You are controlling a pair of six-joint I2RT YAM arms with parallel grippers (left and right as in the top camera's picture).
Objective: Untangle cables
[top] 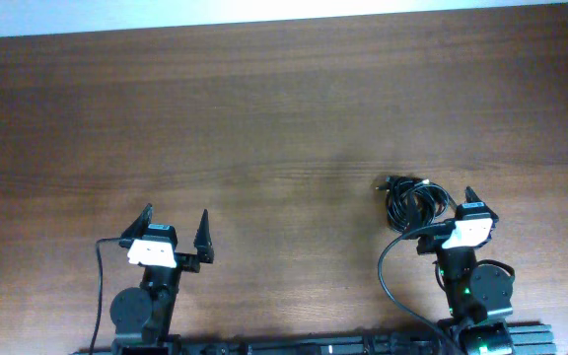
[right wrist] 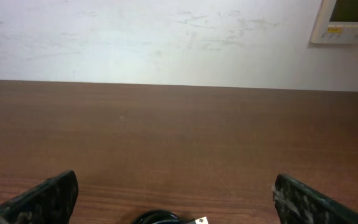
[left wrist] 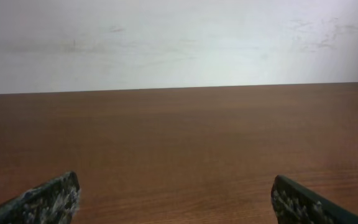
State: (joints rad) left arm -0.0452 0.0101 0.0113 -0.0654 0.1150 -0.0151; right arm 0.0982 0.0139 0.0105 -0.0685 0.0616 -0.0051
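Just Ahead of the Right Gripper, a Clump of Cables

Nearest, the two arm bases are seen at the near edge of the table [top: 284, 99], and a thicker black wire [top: 387, 276] is curved out from the right one. A little farther out, the left gripper [top: 176, 214] is held wide, its two dark fingers spread well apart over bare wood with nothing between them. The right gripper [top: 450, 205] is likewise spread wide and nothing is gripped; in its wrist view the fingers [right wrist: 45, 199] are framed at the lower corners. The cables [top: 411, 201] are found as a tight black knotted clump just beside and ahead of the right gripper, on the table's right side; whether a finger touches them cannot be told. Only a curved black strand and a small pale plug tip [right wrist: 199, 220] are caught at the bottom edge of that wrist view. Beyond, brown wood is carried to a pale wall [left wrist: 179, 37], where a small panel [right wrist: 347, 22] is mounted.
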